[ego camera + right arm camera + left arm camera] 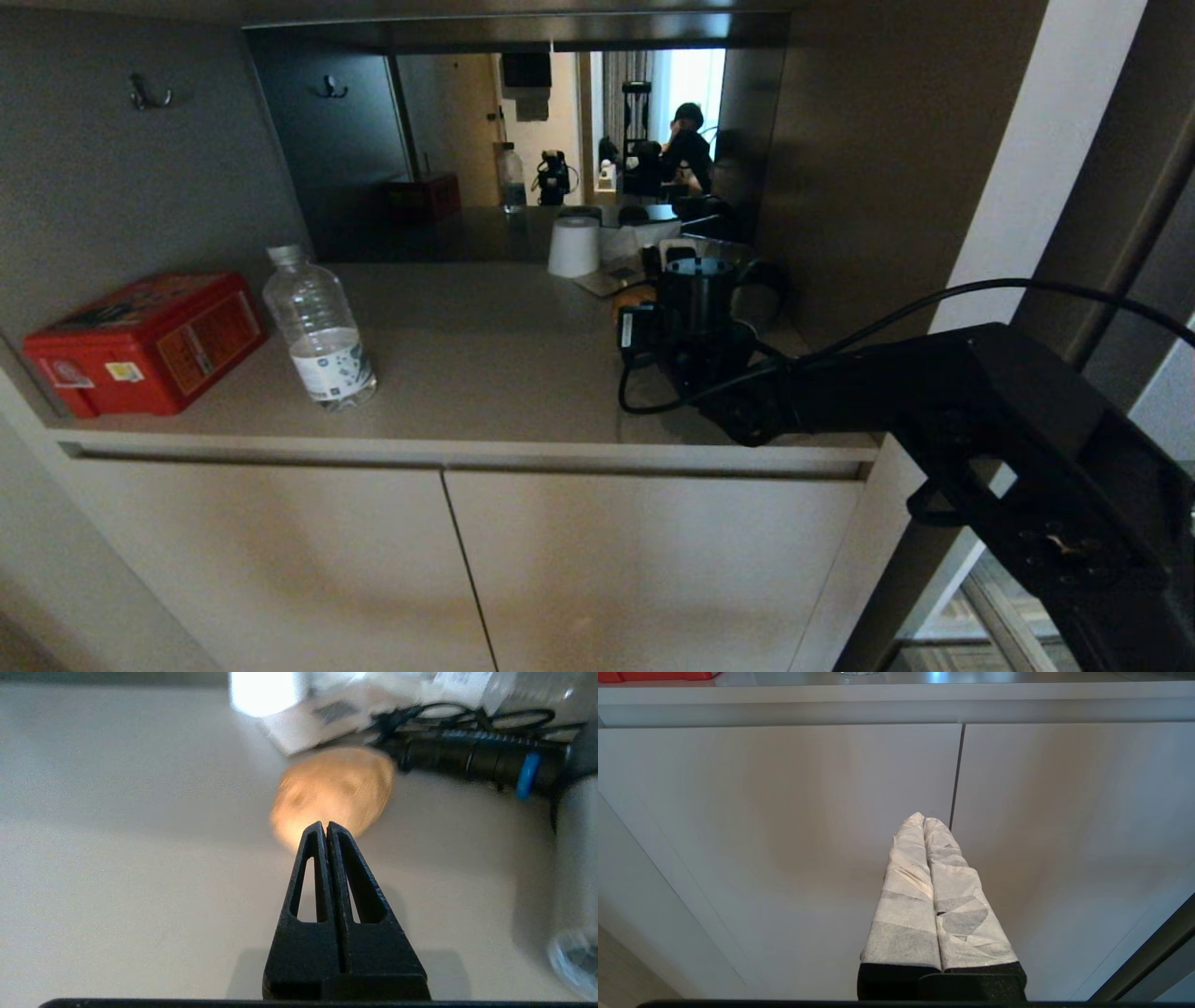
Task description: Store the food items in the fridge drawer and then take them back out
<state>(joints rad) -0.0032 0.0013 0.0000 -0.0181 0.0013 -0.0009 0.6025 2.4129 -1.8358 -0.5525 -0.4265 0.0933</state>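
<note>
- Head view: the right claw (653,308) reaches over the counter (485,373), and a sliver of the potato (633,297) peeks out just beside it. The risk is that the arm hides the target, so any slip goes unseen.
- Left wrist view: the left claw (924,820) hangs pinched together, empty, facing the cabinet doors (784,835). No trouble here.
- Right wrist view: the fingers are pressed flat together with nothing between them, and the potato (334,791) sits just past the tips. Pushing ahead like this would likely nudge it rolling into the black cable (467,756) beyond.
</note>
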